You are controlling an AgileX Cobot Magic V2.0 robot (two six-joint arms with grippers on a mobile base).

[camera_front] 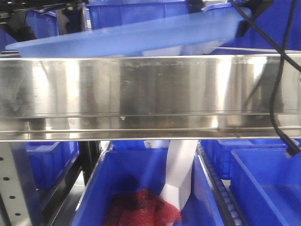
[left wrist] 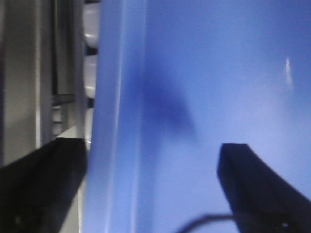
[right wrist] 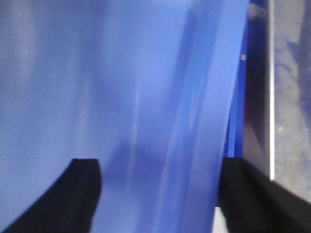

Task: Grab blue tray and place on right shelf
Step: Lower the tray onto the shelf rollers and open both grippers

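Note:
The blue tray point(camera_front: 122, 40), light periwinkle and shallow, hangs tilted just above the right shelf's shiny steel front rail point(camera_front: 150, 94), its right end higher than its left. My right gripper point(camera_front: 243, 26) grips that raised right end. In the left wrist view my left gripper point(left wrist: 153, 160) straddles the tray's flared rim point(left wrist: 116, 121), one finger outside it and one over the tray floor point(left wrist: 218, 73). The right wrist view shows my right gripper point(right wrist: 160, 174) spanning the opposite rim point(right wrist: 204, 121) the same way. Both wrist views are blurred. The tray's underside shows above the rail at the right.
Deep darker-blue bins stand below the rail point(camera_front: 146, 179) and at the right point(camera_front: 268, 188), with more behind the tray point(camera_front: 136, 9). The middle bin holds red mesh point(camera_front: 141, 209) and a white sheet point(camera_front: 181, 174). A black cable point(camera_front: 281, 94) hangs at the right. A grey perforated upright point(camera_front: 14, 188) stands lower left.

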